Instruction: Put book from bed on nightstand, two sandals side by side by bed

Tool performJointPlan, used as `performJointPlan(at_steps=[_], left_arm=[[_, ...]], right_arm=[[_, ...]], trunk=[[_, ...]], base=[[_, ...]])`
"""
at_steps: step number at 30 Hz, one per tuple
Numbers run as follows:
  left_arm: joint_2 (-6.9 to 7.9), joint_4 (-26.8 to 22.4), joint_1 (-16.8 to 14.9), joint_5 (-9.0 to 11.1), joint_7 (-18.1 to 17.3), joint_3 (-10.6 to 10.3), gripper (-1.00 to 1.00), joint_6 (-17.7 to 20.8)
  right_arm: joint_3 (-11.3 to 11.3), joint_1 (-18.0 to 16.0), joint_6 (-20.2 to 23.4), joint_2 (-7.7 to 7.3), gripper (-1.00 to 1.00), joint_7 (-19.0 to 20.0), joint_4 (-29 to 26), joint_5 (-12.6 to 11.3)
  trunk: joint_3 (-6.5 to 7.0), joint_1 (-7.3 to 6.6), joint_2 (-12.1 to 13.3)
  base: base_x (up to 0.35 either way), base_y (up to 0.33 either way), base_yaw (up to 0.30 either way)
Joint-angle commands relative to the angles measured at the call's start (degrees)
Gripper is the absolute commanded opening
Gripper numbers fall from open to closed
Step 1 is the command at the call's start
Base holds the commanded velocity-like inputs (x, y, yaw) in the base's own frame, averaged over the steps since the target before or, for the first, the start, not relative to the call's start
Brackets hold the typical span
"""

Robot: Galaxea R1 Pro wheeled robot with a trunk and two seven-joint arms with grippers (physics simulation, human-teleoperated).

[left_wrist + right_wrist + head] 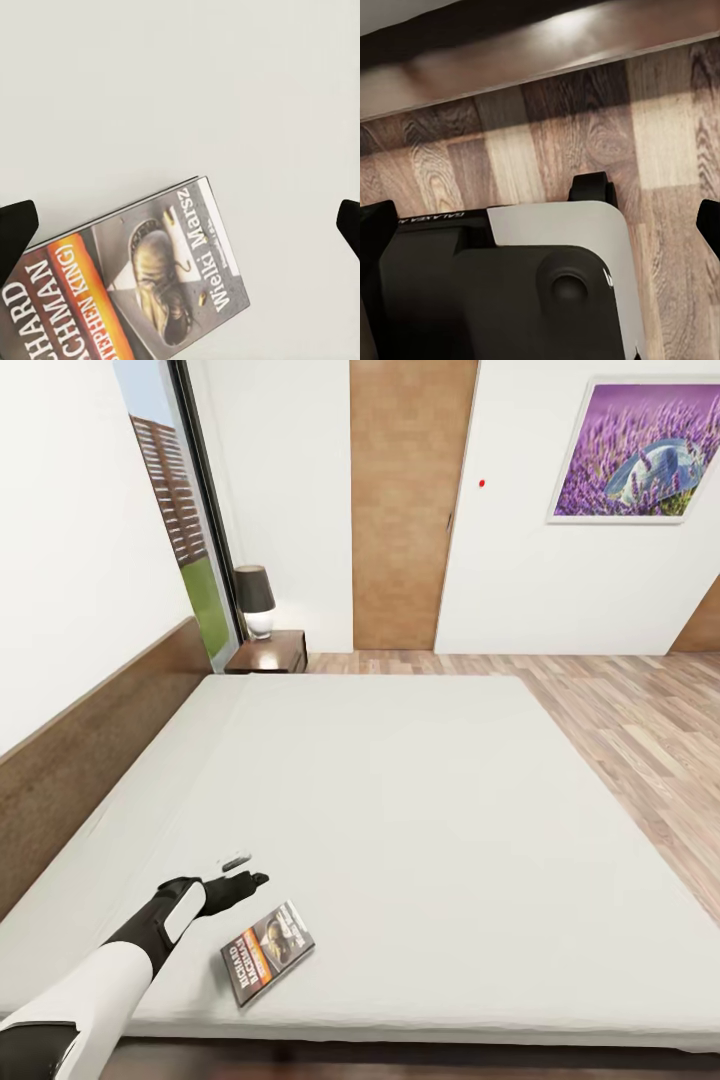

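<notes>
off-white bed [420, 800], left arm stretched low over it, left tool [243, 872] spread wide beside the book [267, 952]

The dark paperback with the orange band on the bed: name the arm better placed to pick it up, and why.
Left. The left gripper hangs open just above the off-white mattress, right beside the dark paperback with the orange band. The right gripper points down at the wood-plank floor beside the robot's base.

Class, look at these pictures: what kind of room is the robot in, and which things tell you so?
A bedroom, most likely: a large bed with a headboard, and a nightstand carrying a lamp.
</notes>
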Motion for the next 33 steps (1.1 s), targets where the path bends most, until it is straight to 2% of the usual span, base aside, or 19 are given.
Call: performJointPlan(at_steps=[1, 11, 13, 20, 26, 33], left_arm=[[0.07, 0.0, 0.0, 0.3, -0.1, -0.2, 1.0, 0.2], [0.44, 0.0, 0.0, 0.2, -0.1, 0.0, 1.0, 0.0], [1.09, 0.0, 0.0, 0.2, 0.0, 0.1, 1.0, -0.6], [1.54, 0.0, 0.0, 0.1, 0.5, 0.1, 1.0, -2.7], [1.42, 0.0, 0.0, 0.2, 1.5, 0.2, 1.0, -3.0], [1.28, 0.0, 0.0, 0.3, 1.7, 0.2, 1.0, -3.1]], right_arm=[[0.4, -0.1, 0.1, 0.01, 1.0, 0.3, 0.2, -0.6], [0.4, -0.1, 0.1, 0.01, 1.0, 0.3, 0.2, -0.6], [0.4, -0.1, 0.1, 0.01, 1.0, 0.3, 0.2, -0.6], [0.4, -0.1, 0.1, 0.01, 1.0, 0.3, 0.2, -0.6], [0.4, -0.1, 0.1, 0.01, 1.0, 0.3, 0.2, -0.6], [0.4, -0.1, 0.1, 0.01, 1.0, 0.3, 0.2, -0.6]], trunk=[[-0.23, 0.23, -0.5], [-2.03, 2.42, -4.5], [-2.39, 2.86, -5.3], [-3.65, 4.4, -8.1], [-3.65, 4.4, -8.1], [-4.9, 5.94, -10.9]], base=[[0.0, 0.0, 0.0], [0.0, 0.0, 0.0], [0.0, 0.0, 0.0], [0.0, 0.0, 0.0], [0.0, 0.0, 0.0], [0.0, 0.0, 0.0]])
